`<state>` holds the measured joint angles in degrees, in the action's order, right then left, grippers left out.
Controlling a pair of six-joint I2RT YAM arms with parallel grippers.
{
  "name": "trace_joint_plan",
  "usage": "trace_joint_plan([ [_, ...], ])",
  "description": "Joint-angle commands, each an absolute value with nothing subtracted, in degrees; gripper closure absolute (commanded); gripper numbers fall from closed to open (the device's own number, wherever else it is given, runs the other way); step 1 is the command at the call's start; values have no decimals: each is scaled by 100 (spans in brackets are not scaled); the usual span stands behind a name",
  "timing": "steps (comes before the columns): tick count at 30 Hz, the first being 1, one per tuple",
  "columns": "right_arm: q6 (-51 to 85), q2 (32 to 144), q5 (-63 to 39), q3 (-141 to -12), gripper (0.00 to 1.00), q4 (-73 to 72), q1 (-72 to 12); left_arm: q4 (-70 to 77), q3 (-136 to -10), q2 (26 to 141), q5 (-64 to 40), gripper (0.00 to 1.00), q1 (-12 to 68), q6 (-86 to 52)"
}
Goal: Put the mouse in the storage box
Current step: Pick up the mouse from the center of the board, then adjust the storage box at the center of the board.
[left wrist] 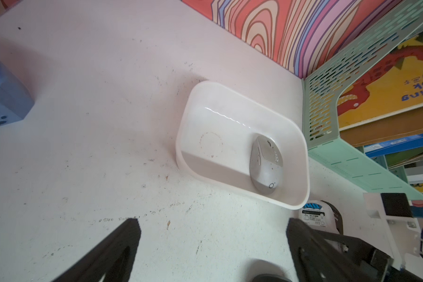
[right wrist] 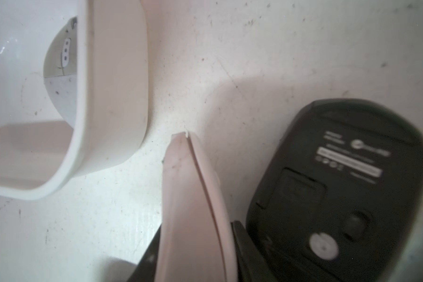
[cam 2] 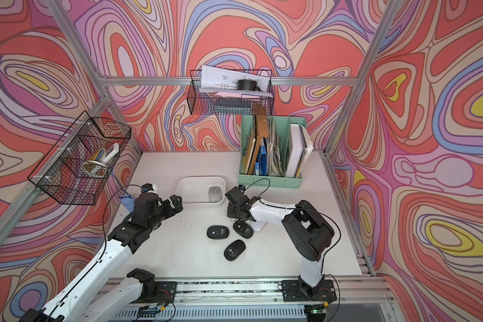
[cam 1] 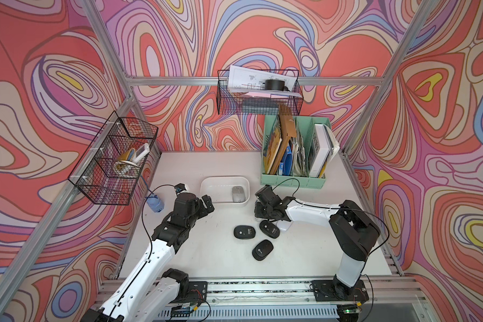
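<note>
1. The right gripper [right wrist: 195,234] is pinching a white mouse [right wrist: 193,195], with a black finger against each flank; the mouse stands on edge, nose down toward the table [cam 1: 207,245], and I cannot tell whether it touches
2. In a top view another white mouse [cam 1: 284,225] peeks out from under the right arm, a little right of centre
3. The storage box [cam 1: 216,188] sits on the table at mid-frame in both top views [cam 2: 193,189], open and upright; its near right corner [right wrist: 112,97] is close to the held mouse but apart from it
4. A grey mouse [cam 1: 237,193] lies inside the storage box at its right end, buttons up, tucked against the wall [left wrist: 266,163]
5. Three black mice [cam 1: 244,232] lie loose on the table below the box; the one nearest the right gripper [right wrist: 340,190] is belly up, label showing, just beside the white mouse
6. The left gripper [left wrist: 213,234] has its fingers spread wide with nothing between them; in a top view it hovers just lower left of the box [cam 1: 207,206]
7. A mint-green file organizer [cam 1: 293,179] stuffed with books stands to the upper right of the box
8. Black wire baskets [cam 1: 115,161] hang at the left and at top centre, and a small blue object [cam 1: 155,203] stands on the table at the left
</note>
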<state>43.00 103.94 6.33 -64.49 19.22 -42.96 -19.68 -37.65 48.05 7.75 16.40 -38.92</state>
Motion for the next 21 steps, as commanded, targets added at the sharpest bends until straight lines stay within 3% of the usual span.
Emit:
trace_joint_plan([
  [1, 3872, 9976, 1137, -6896, 73, 2426, -4320, -2384, -3758, 4575, 1034, 1, 1597, -3843],
  [7, 3345, 10106, 961, -7783, 73, 2819, -4352, -2571, -3690, 4017, 1285, 1, 1593, -3839],
  [21, 3137, 12197, 642, -10270, 72, 3516, -4631, -2622, -3740, 4145, 1098, 1, 1586, -3750],
])
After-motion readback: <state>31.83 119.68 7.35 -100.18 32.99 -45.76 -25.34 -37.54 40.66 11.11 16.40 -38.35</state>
